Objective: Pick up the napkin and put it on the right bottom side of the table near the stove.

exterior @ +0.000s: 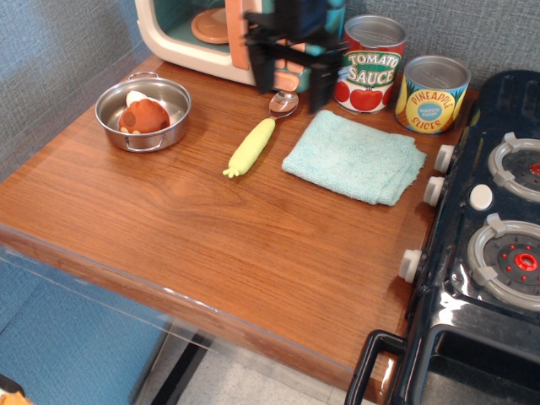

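Observation:
The light aqua-blue napkin (354, 158) lies folded flat on the reddish-brown table (219, 228), at the back right, close to the black toy stove (485, 245). My gripper (291, 84) hangs in the air at the back, above the spoon and just left of the napkin's far corner. Its two black fingers (321, 89) point down and stand apart, with nothing between them. It does not touch the napkin.
A spoon with a yellow-green handle (251, 145) lies left of the napkin. A steel pot (143, 111) with food stands at the left. A teal-and-cream toy microwave (219, 34), a tomato sauce can (369, 63) and a pineapple can (432, 93) line the back.

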Controlling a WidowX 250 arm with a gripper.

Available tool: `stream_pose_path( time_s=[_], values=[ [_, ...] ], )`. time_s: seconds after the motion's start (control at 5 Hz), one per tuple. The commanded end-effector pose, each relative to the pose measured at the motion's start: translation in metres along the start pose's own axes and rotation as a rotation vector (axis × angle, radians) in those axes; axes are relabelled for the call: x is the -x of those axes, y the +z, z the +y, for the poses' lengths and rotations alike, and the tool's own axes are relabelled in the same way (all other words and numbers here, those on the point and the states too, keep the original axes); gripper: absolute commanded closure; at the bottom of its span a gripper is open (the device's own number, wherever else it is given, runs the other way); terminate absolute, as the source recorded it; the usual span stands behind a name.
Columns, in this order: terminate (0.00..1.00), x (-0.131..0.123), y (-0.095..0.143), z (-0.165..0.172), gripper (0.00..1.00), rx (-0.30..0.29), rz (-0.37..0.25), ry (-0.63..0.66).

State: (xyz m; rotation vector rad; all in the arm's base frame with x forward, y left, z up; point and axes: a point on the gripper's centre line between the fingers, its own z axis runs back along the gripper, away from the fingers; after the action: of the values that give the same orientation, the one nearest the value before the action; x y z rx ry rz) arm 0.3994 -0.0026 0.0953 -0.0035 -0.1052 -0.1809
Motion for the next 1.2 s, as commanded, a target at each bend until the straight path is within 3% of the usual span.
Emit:
stream_pose_path(
  time_s=[0.0,0.4,1.0],
  values=[
    [0.0,-0.026,-0.01,-0.021,0.0,-0.067,-0.064,0.058],
    [0.0,-0.025,-0.029,-0.029,0.0,-0.075,-0.064,0.074],
    [0.0,-0.005,-0.072,-0.017,0.0,-0.117,0.063,0.063]
  ],
)
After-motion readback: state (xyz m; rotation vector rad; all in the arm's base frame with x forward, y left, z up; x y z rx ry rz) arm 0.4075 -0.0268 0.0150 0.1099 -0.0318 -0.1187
